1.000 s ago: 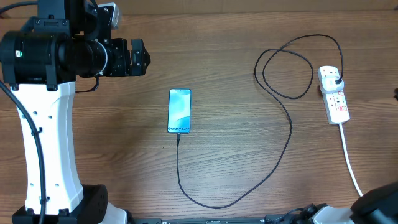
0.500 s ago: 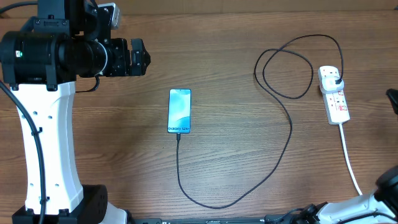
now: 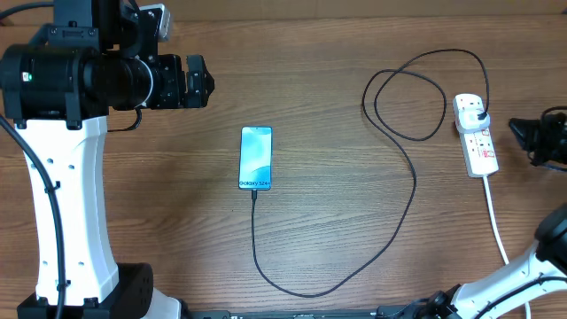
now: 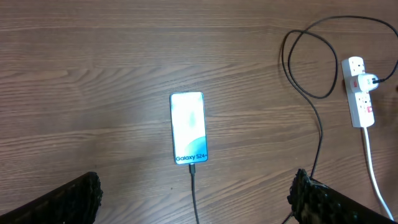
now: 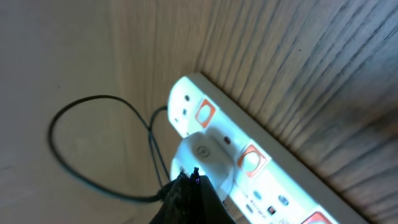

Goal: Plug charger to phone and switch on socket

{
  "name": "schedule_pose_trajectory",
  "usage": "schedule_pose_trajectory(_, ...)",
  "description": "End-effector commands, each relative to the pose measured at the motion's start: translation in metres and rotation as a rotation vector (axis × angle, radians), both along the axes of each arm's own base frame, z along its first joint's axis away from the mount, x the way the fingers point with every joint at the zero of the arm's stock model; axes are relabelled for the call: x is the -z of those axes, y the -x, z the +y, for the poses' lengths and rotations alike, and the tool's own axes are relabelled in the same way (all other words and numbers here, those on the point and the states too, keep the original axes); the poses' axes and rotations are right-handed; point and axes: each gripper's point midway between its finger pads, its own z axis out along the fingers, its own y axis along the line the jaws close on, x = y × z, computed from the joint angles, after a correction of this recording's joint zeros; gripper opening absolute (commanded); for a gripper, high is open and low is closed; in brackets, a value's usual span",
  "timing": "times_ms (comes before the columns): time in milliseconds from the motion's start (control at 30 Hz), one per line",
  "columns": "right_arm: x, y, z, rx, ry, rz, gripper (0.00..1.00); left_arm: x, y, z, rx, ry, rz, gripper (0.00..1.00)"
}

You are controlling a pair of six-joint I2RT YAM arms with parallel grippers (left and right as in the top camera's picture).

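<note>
The phone [image 3: 256,158] lies flat mid-table with its screen lit, and it shows again in the left wrist view [image 4: 188,127]. The black charger [image 3: 414,190] is plugged into its bottom edge, loops across the table, and ends at a plug in the white socket [image 3: 478,146]. My right gripper [image 3: 514,130] is shut and empty, just right of the socket. In its wrist view the tips [image 5: 189,178] hover over the charger's plug [image 5: 205,152] on the socket [image 5: 261,171]. My left gripper [image 3: 202,84] hangs open high at the back left, its fingers [image 4: 71,199] wide above the bare table.
The socket's thick white cord [image 3: 498,230] runs toward the front right edge. The left arm's white base column [image 3: 66,213] stands at the left side. The charger's loop [image 3: 407,97] lies just left of the socket.
My right gripper has come in from the right edge toward the socket, closing fully. The left arm, phone and cable have not moved.
</note>
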Motion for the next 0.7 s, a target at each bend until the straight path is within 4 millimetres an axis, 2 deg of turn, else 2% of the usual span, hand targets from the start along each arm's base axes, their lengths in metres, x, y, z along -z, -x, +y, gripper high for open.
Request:
schedule_pose_trajectory(0, 0.021, -0.006, 0.006, -0.010, 0.018, 0.046, 0.04, -0.005, 0.003, -0.002, 0.005, 0.000, -0.014, 1.00)
schedule_pose_trajectory(200, 0.027, -0.012, 0.013, -0.027, 0.034, 0.053, 0.04, -0.005, 0.003, -0.002, 0.004, 0.000, -0.014, 1.00)
schedule_pose_trajectory(400, 0.034, -0.012, 0.010, -0.018, 0.058, 0.078, 0.04, -0.005, 0.003, -0.002, 0.005, 0.000, -0.014, 1.00)
schedule_pose_trajectory(667, 0.054, -0.011, 0.017, -0.042, 0.038, 0.108, 0.04, -0.005, 0.003, -0.002, 0.004, 0.000, -0.014, 0.99)
